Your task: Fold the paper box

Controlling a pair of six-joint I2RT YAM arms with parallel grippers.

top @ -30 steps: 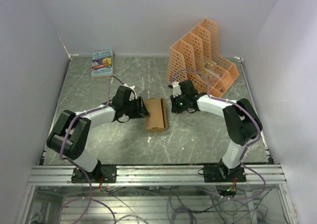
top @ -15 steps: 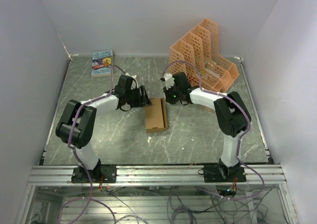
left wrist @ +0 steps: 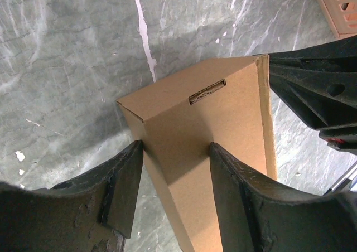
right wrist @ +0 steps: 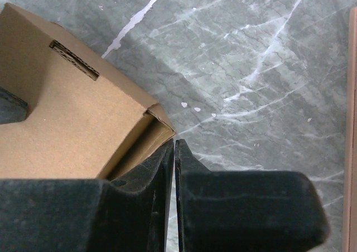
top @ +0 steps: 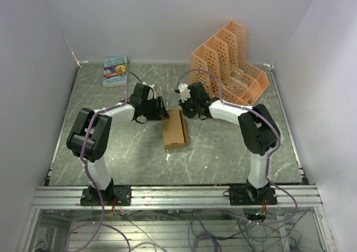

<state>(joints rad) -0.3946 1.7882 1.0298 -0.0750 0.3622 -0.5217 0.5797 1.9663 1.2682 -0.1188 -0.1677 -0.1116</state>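
Observation:
The paper box (top: pixel 175 128) is a tan carton lying flat mid-table, long axis running near to far. My left gripper (top: pixel 162 110) is at its far left corner. In the left wrist view (left wrist: pixel 175 146) it is open, its fingers (left wrist: pixel 120 190) straddling the box's (left wrist: pixel 217 118) end, the left one touching the corner edge and the right one over the top face. My right gripper (top: pixel 184 108) is at the far right corner. In the right wrist view it is shut and empty (right wrist: pixel 174 143), its tip touching the box's (right wrist: pixel 61 124) corner beside an open end flap.
An orange perforated file rack (top: pixel 228 62) stands at the back right, close behind the right arm. A small colourful book (top: pixel 115 70) lies at the back left. White walls enclose the table on three sides. The right gripper body (left wrist: pixel 318 96) is close to the left gripper.
Both grippers have moved toward the far end of the box, the right one going left and back. The box has stayed in place.

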